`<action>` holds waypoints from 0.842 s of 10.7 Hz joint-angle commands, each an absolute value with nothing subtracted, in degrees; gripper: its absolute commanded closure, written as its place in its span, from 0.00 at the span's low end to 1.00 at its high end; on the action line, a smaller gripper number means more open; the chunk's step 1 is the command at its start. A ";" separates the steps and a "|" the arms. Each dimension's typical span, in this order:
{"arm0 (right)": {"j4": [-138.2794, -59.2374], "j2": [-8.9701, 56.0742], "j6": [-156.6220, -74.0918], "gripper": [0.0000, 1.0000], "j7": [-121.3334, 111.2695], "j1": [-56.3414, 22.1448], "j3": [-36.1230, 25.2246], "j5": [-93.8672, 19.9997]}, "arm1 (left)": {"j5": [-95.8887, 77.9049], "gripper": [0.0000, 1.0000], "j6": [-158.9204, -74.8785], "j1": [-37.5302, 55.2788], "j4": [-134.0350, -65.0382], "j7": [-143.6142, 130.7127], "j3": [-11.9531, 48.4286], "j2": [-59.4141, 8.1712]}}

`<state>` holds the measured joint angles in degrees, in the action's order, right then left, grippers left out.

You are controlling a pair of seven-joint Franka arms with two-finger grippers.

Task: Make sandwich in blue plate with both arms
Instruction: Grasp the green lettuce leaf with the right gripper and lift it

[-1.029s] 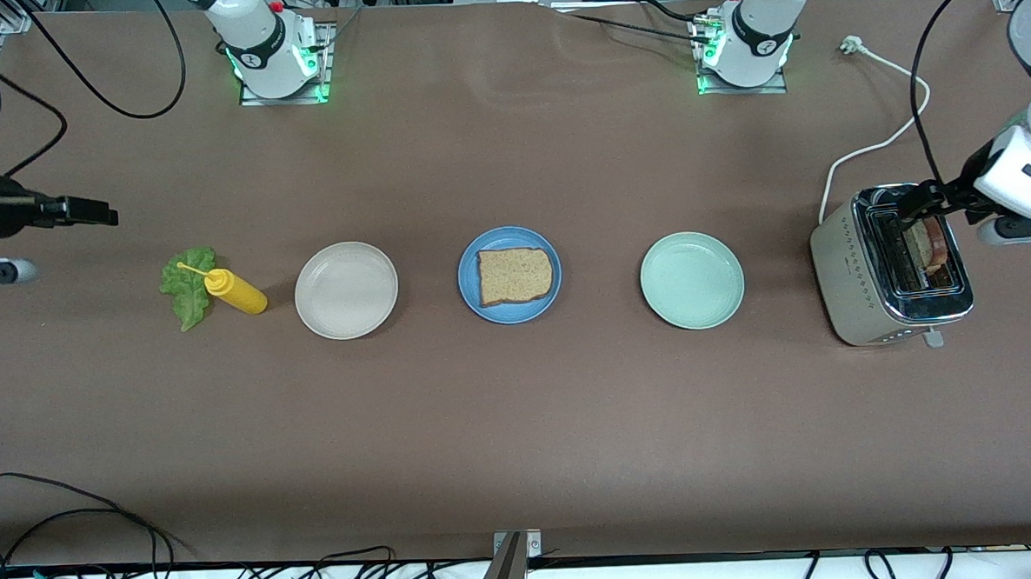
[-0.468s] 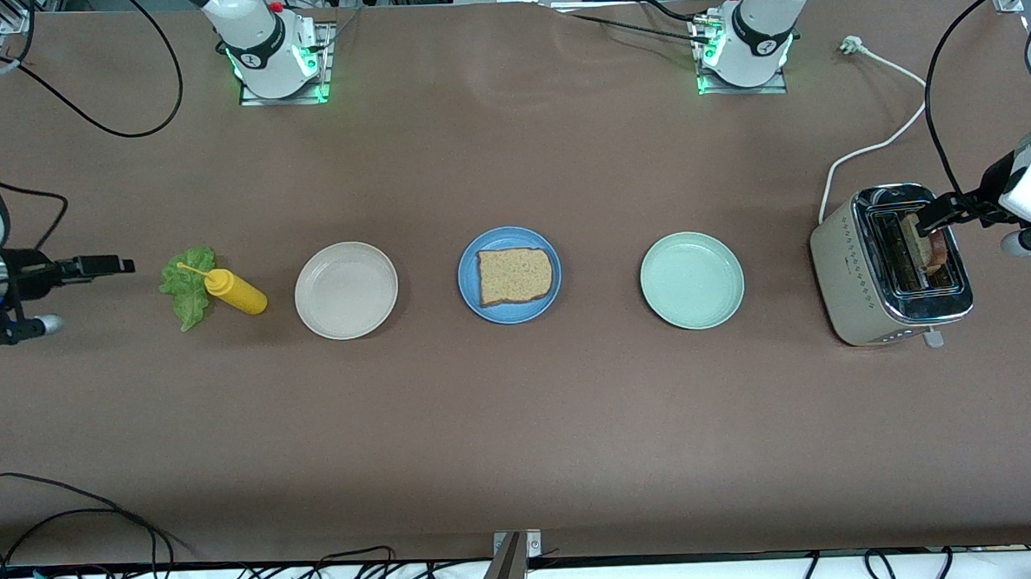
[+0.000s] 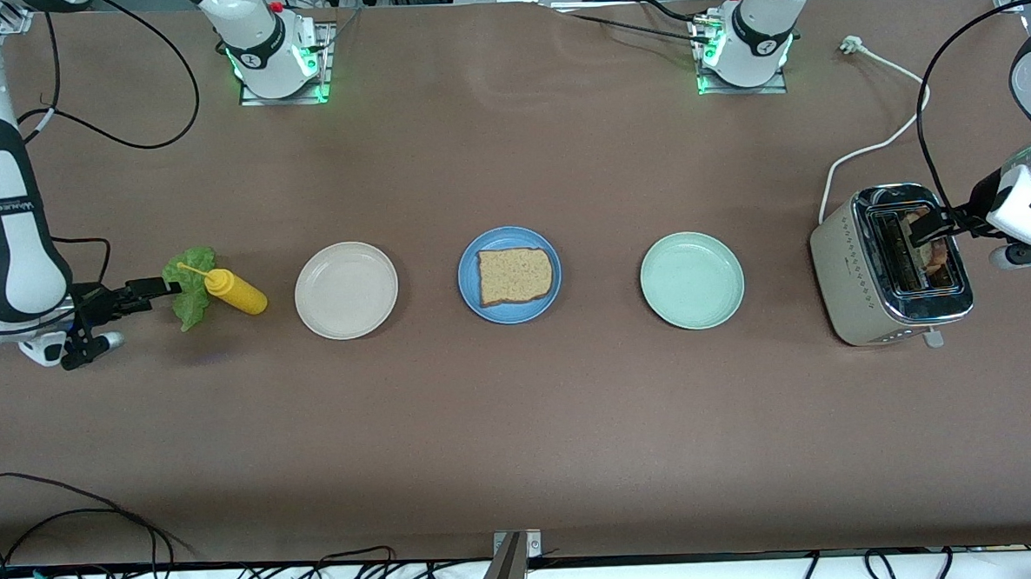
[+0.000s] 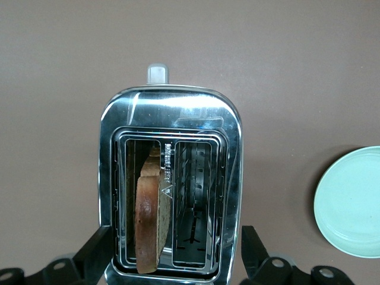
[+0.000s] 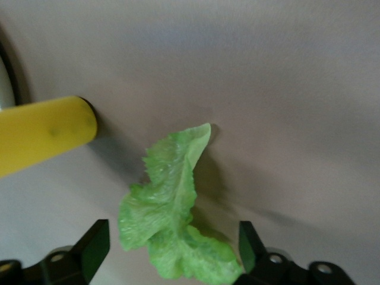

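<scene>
Right gripper jaws apart, straddling the lettuce leaf, apparently untouched. Left gripper jaws apart over the toaster; bread slice in one slot, lengthwise. Blue plate mid-tabletop.

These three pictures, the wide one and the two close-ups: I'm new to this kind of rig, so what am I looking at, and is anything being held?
Two white robot arms work at a brown table. The wide picture comes from a high camera facing them; each close-up comes from a camera on one arm's wrist.

In a row on the table lie a lettuce leaf with a yellow squeeze bottle beside it, a cream plate, the blue plate carrying one bread slice, a pale green plate and a toaster with a second slice of bread standing in one slot.

The right gripper is open at the lettuce, its fingers either side of the leaf. The left gripper is open over the toaster. Nothing is held yet.
</scene>
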<state>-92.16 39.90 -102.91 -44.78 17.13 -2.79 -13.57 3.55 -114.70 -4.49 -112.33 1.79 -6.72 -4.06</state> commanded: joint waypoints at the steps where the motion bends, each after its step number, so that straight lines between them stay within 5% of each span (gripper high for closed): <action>1: -90.79 43.40 -102.48 0.44 -50.18 18.28 -2.20 -15.20 | 2.72 0.00 -114.70 -4.66 -110.92 3.52 -6.33 -3.08; 4: -90.70 44.56 -102.04 0.96 -49.84 18.28 -2.20 -14.85 | 2.02 0.00 -114.43 -4.66 -109.34 3.43 -5.02 -1.59; 9: -78.88 44.12 -86.36 1.00 -49.13 18.11 -2.28 -13.89 | 1.76 0.00 -104.79 -6.32 -98.20 2.81 1.39 -0.97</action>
